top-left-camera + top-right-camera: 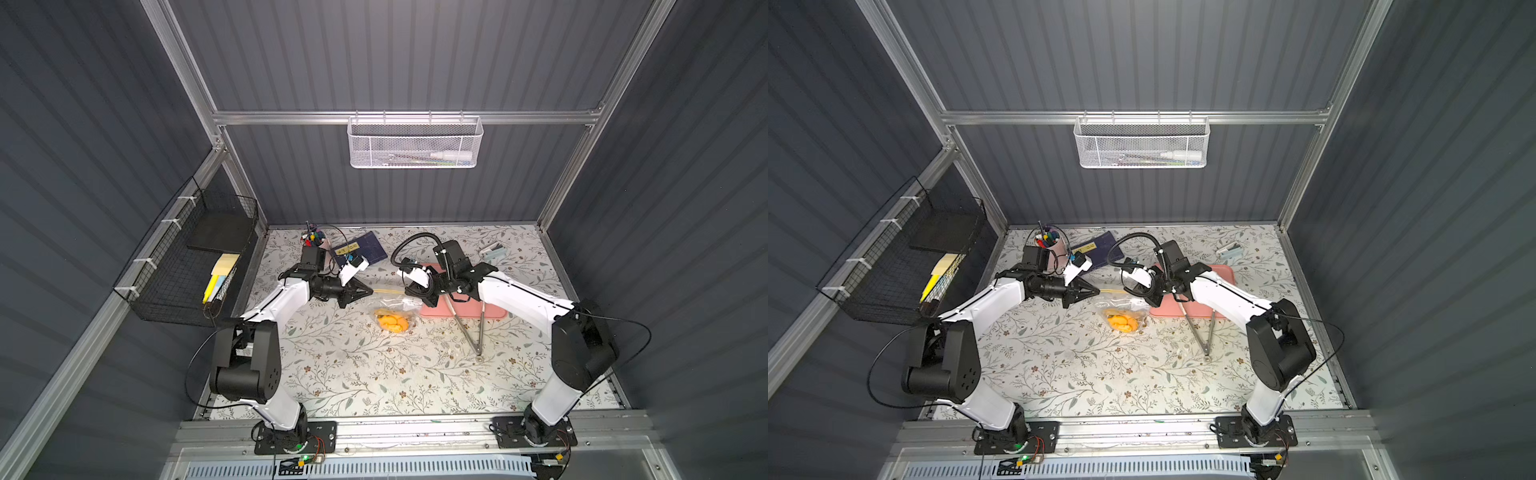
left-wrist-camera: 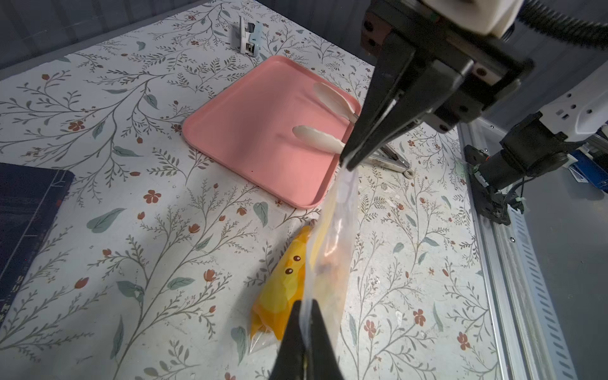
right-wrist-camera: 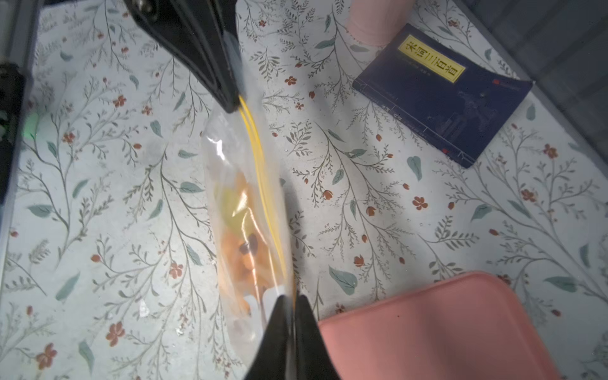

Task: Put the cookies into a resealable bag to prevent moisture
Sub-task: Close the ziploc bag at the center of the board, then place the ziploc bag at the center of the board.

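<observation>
The resealable bag [image 1: 394, 306], clear with a yellow seal strip [image 3: 260, 171], hangs stretched between my two grippers above the table's middle. The cookies [image 1: 392, 322], yellow-orange with a few brown pieces, lie inside it at the bottom and also show in the right wrist view [image 3: 243, 250]. My left gripper [image 1: 371, 291] is shut on one end of the bag's top edge [image 2: 335, 237]. My right gripper [image 1: 409, 291] pinches the opposite end, its fingers close together with the film between them. The bag's yellow cartoon patch [image 2: 286, 279] faces my left wrist camera.
A pink tray [image 1: 469, 309] lies just right of the bag, with metal tongs [image 1: 469, 332] resting partly on it. A dark blue book [image 1: 361, 249] and a pen cup [image 1: 313, 239] stand at the back left. A small stapler [image 1: 492, 251] sits back right.
</observation>
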You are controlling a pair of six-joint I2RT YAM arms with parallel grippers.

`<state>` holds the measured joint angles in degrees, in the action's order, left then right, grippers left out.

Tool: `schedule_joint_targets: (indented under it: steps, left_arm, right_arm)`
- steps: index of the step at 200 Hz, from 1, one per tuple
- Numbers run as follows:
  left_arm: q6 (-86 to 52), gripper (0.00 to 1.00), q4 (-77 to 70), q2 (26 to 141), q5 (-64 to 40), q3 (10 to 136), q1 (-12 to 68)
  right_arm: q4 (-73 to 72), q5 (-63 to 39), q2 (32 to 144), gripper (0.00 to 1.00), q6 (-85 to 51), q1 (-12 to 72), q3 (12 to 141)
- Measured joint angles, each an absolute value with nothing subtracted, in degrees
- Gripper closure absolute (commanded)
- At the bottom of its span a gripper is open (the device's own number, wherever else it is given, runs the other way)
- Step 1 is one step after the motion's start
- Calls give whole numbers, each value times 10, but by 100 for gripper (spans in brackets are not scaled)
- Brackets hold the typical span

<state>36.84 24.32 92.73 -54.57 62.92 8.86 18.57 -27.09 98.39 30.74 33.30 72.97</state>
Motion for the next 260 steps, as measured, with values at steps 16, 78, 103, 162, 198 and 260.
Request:
schedule_joint_targets:
  steps: [16, 78, 103, 162, 198, 260]
  left_arm:
    - [368, 100, 243, 927, -545, 629, 85]
    - [370, 100, 254, 921, -544, 629, 83]
    - [375, 100, 278, 854, -531, 615, 85]
    - [382, 100, 388, 583, -462, 580, 115]
    - [381, 100, 464, 526, -424, 556, 125]
    - [368, 100, 388, 719, -337, 502, 126]
  right_arm:
    - [185, -256, 981, 58, 312, 332, 723]
    - [213, -247, 956, 100, 324, 330, 712]
    - [234, -269, 893, 100, 323, 345, 697]
    - [295, -334, 767, 100, 300, 421, 660]
    - [303, -374, 759, 100, 285, 437, 640]
    - [277, -386, 960, 100, 285, 412, 659]
